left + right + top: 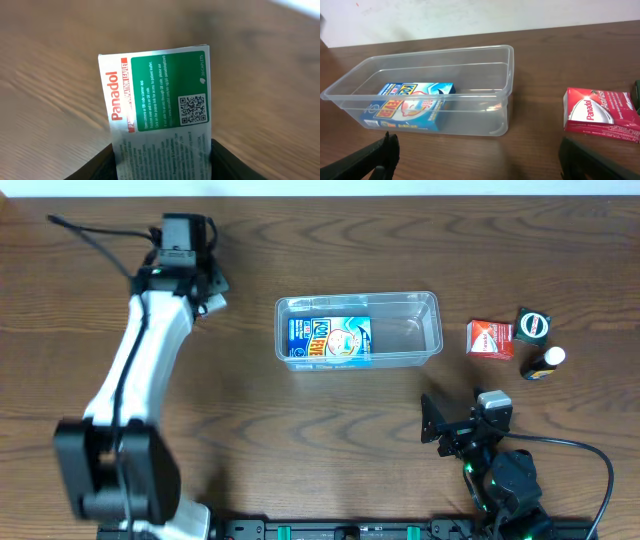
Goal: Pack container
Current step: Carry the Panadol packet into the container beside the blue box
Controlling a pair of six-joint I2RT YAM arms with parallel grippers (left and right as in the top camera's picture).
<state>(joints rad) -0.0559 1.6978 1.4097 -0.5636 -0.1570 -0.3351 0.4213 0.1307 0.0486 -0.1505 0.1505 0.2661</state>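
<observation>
The clear plastic container (425,320) sits at the table's centre and holds a blue box (330,340) at its left end; both show in the right wrist view, container (485,60) and blue box (410,107). My left gripper (208,292) is at the far left, shut on a white and green Panadol box (160,110) held above the wood. My right gripper (455,430) is open and empty, in front of the container's right end. A red Panadol box (490,338) lies right of the container, also in the right wrist view (600,114).
A small dark green square box and a dark bottle with a white cap (545,362) stand right of the red box. A black cable (90,240) runs along my left arm.
</observation>
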